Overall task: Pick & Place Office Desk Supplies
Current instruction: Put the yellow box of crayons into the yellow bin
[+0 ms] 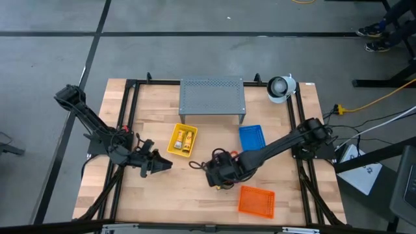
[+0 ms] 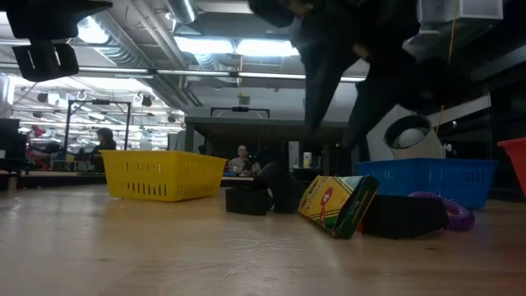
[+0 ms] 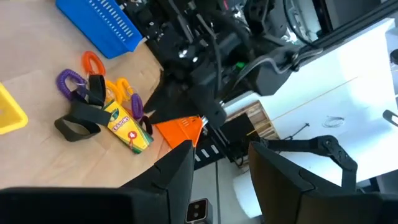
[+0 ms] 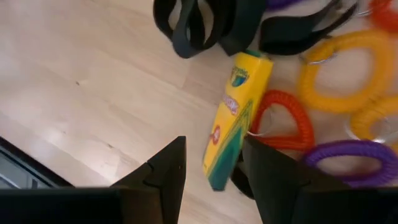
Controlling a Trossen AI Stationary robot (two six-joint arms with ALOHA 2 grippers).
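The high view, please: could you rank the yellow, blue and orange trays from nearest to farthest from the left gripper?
From the left gripper:
1. Yellow tray, just beyond it, toward the table's middle.
2. Blue tray, on the right arm's side.
3. Orange tray, also on the right side, by the near edge, only slightly farther than the blue.

right gripper [image 4: 211, 163]: we see our two dark fingers parted above the wooden table [image 4: 74, 81] | yellow-and-green packet [image 4: 237, 118]: lies flat beyond the gap | black clips [image 4: 205, 22]: past its far end | red loop [image 4: 283, 119], yellow loop [image 4: 348, 70], purple loop [image 4: 354, 160]: beside the packet, red touching it
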